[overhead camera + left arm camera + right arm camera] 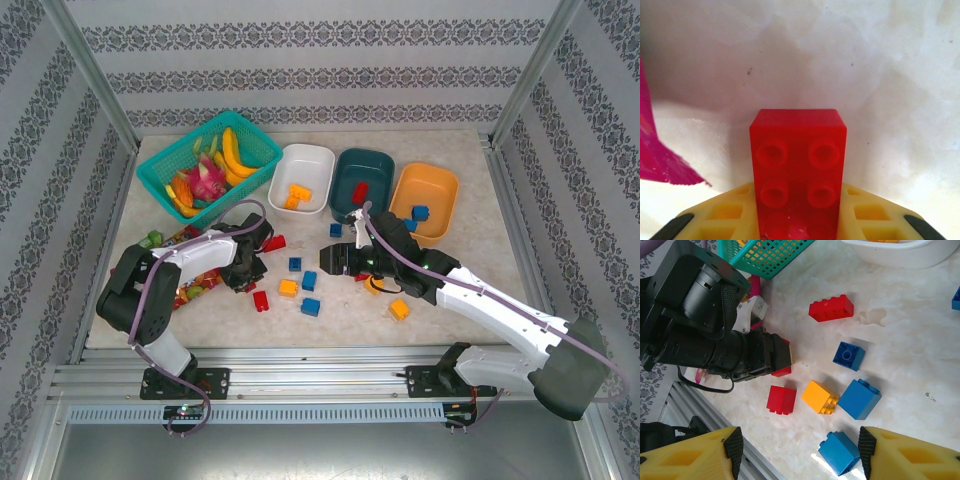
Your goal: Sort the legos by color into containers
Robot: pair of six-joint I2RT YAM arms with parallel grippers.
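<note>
Pinch is set: left claw (800, 220) clamps small red plastic lego brick (797, 160), near front edge of tabletop (480, 250), left of middle. Lift straight, carry level to dark teal plastic tub (375, 175) at far edge, where red already lies. Right claw (800, 445) spread.

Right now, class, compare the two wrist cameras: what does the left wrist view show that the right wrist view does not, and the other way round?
Left wrist view: the four studs on the red brick close up, with the yellow fingers of the left pincer pressed on its sides. Right wrist view: on the table, a long red brick, an orange brick and blue bricks lying loose, plus the mesh basket and white tub. Shared: that gripped red brick and the marbled table.
</note>
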